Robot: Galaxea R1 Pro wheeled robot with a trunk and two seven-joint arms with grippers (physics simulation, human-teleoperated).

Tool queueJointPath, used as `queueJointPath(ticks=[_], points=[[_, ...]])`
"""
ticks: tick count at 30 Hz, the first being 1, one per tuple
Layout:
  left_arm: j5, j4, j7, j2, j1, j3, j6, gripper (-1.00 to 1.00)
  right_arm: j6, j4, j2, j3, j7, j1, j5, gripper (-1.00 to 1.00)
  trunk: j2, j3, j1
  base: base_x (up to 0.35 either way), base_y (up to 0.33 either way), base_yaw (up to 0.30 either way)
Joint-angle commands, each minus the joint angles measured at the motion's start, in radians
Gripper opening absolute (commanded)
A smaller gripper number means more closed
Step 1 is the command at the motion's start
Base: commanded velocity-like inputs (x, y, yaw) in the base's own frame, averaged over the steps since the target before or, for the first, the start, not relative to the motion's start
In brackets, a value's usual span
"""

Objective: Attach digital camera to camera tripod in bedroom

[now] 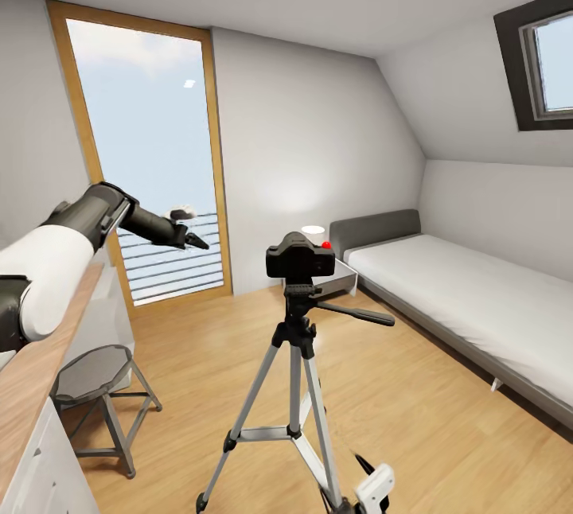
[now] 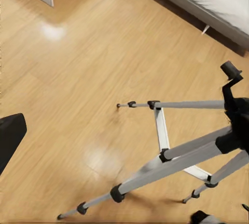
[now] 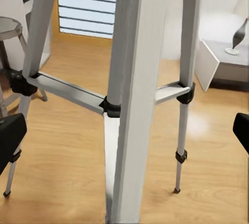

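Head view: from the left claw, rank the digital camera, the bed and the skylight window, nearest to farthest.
From the left claw:
1. Digital camera, atop the tripod, to its right.
2. Bed, along the right wall.
3. Skylight window, high on the sloped ceiling.

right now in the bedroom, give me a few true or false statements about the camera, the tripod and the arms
1. The digital camera sits on top of the camera tripod. True.
2. The left gripper is clamped on the camera. False: it is held out toward the tall window, well apart from the camera, with nothing in it.
3. The tripod has tipped over onto the floor. False: it stands upright on its three spread legs on the wood floor.
4. A round stool stands beside the wood-topped desk. True.
5. The bed is left of the tripod. False: it lies along the right wall.
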Motion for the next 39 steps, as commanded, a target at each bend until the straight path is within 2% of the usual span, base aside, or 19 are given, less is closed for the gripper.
queueJointPath(ticks=[1,5,6,10,12,14,20,27,35,39], points=[[-0.001,0.018,0.004,0.001,0.000,-0.005,-0.011,1.00,-0.010,0.000,-0.006,0.002,-0.002,0.004,0.003,1.00,-0.001,0.000,0.000,0.000,0.000,0.000],[-0.001,0.135,0.084,-0.001,0.000,0.003,-0.104,1.00,-0.048,0.000,-0.032,0.002,-0.002,0.031,-0.022,1.00,-0.001,0.000,0.000,0.000,0.000,0.000],[0.000,0.179,0.131,-0.002,0.001,0.011,-0.144,1.00,-0.062,0.000,-0.041,0.002,-0.002,0.045,-0.039,1.00,-0.001,0.000,0.000,0.000,0.000,0.000],[0.004,0.224,0.229,-0.002,0.013,0.037,-0.222,1.00,-0.090,0.000,-0.060,0.002,-0.002,0.077,-0.072,1.00,-0.001,0.000,0.000,0.000,0.000,0.000],[0.029,0.239,0.286,-0.003,0.050,0.070,-0.267,1.00,-0.122,0.000,-0.077,0.002,-0.002,0.102,-0.091,1.00,-0.001,0.000,0.000,0.000,0.000,0.000],[0.053,0.244,0.310,-0.003,0.075,0.090,-0.288,1.00,-0.140,0.001,-0.087,0.002,-0.002,0.119,-0.100,1.00,-0.001,0.000,0.000,0.000,0.000,0.000],[0.119,0.251,0.356,-0.002,0.130,0.119,-0.321,1.00,-0.179,0.002,-0.109,0.002,-0.002,0.172,-0.112,1.00,-0.001,0.000,0.000,0.000,0.000,0.000],[0.185,0.254,0.390,-0.005,0.205,0.130,-0.344,1.00,-0.227,0.044,-0.139,0.002,-0.001,0.243,-0.127,1.00,-0.001,0.000,0.000,0.000,0.000,0.000],[0.198,0.254,0.403,-0.024,0.280,0.133,-0.397,1.00,-0.285,0.165,-0.146,0.002,-0.001,0.257,-0.150,1.00,-0.001,0.000,0.000,0.000,0.000,0.000],[0.200,0.254,0.439,-0.031,0.323,0.134,-0.434,1.00,-0.338,0.245,-0.148,0.002,-0.002,0.259,-0.157,1.00,-0.001,0.000,0.000,0.000,0.000,0.000]])
